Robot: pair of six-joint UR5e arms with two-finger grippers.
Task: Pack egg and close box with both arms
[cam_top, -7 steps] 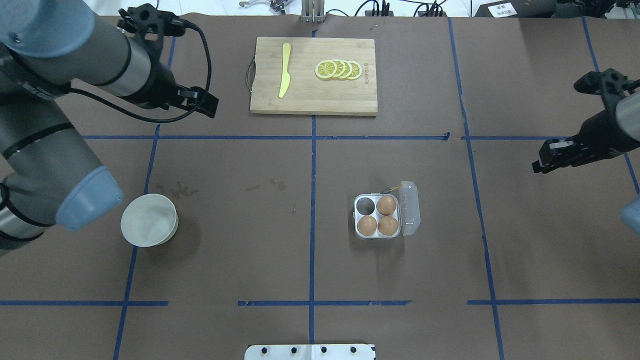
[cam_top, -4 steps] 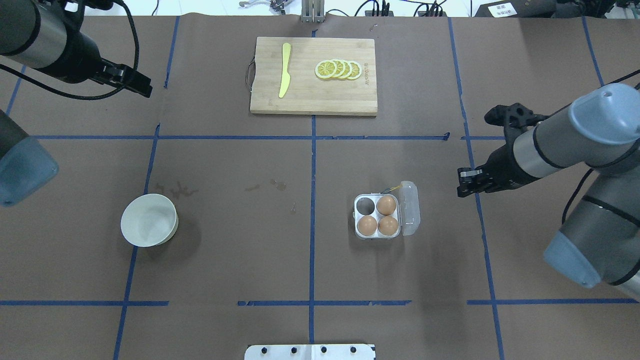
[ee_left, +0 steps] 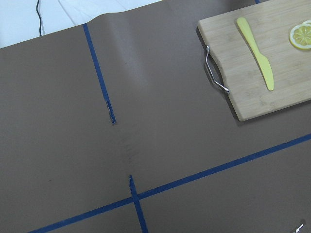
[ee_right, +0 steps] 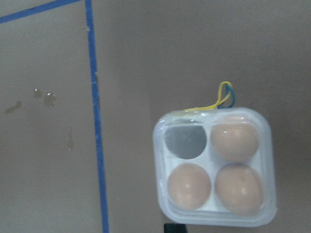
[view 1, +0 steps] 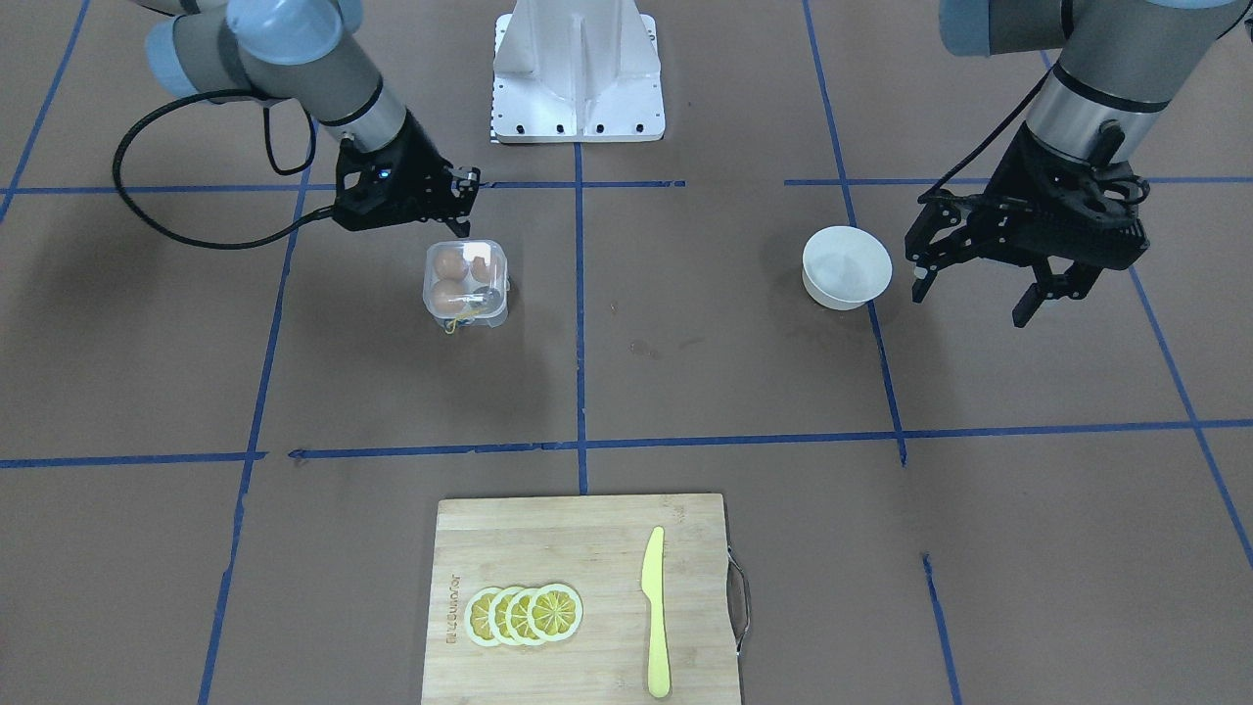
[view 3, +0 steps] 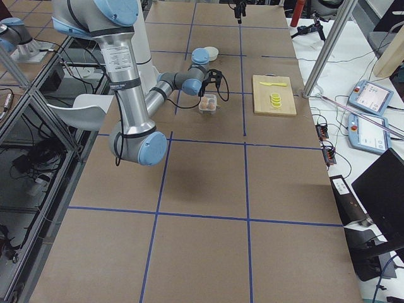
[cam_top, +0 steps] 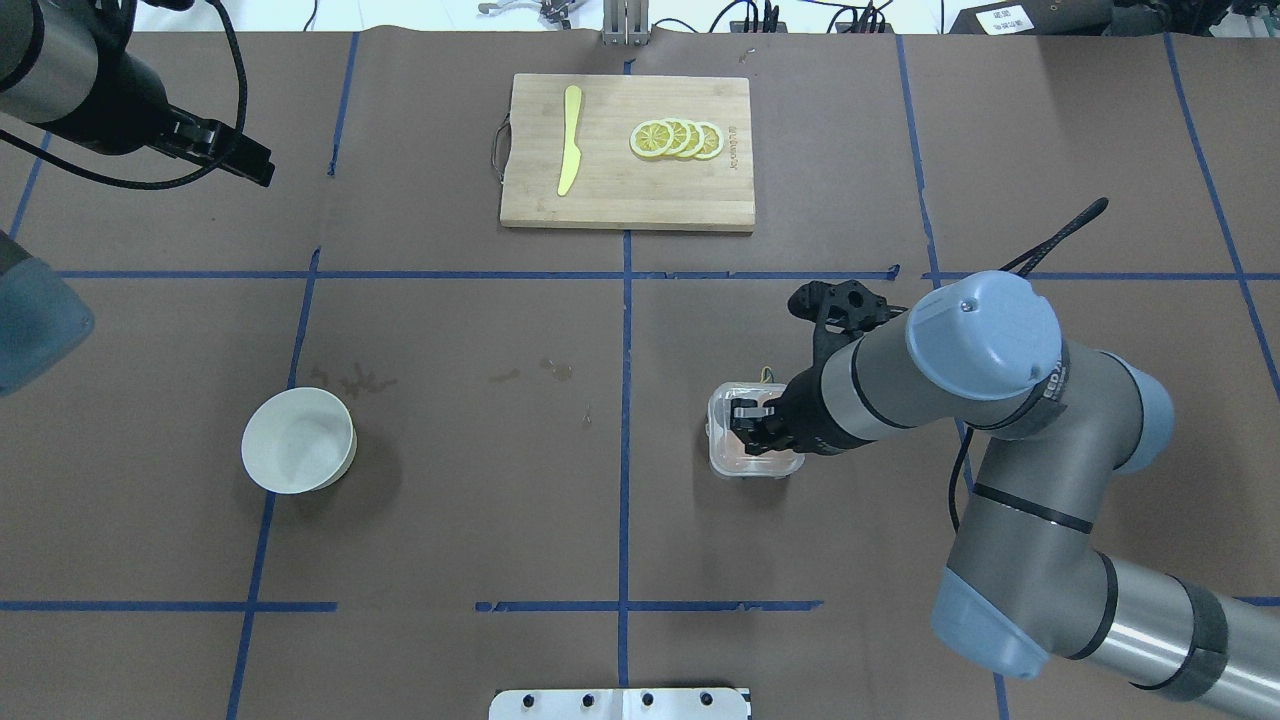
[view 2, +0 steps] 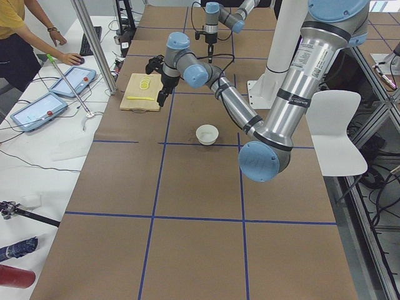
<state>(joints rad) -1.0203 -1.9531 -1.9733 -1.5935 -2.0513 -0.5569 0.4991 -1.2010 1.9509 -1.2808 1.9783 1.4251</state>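
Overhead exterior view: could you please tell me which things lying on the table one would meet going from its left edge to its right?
white bowl → yellow knife → lemon slices → box

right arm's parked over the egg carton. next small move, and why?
Probably lift the right gripper away. The box already has its lid over the cells and the gripper hangs right over it. The left gripper is far off, open.
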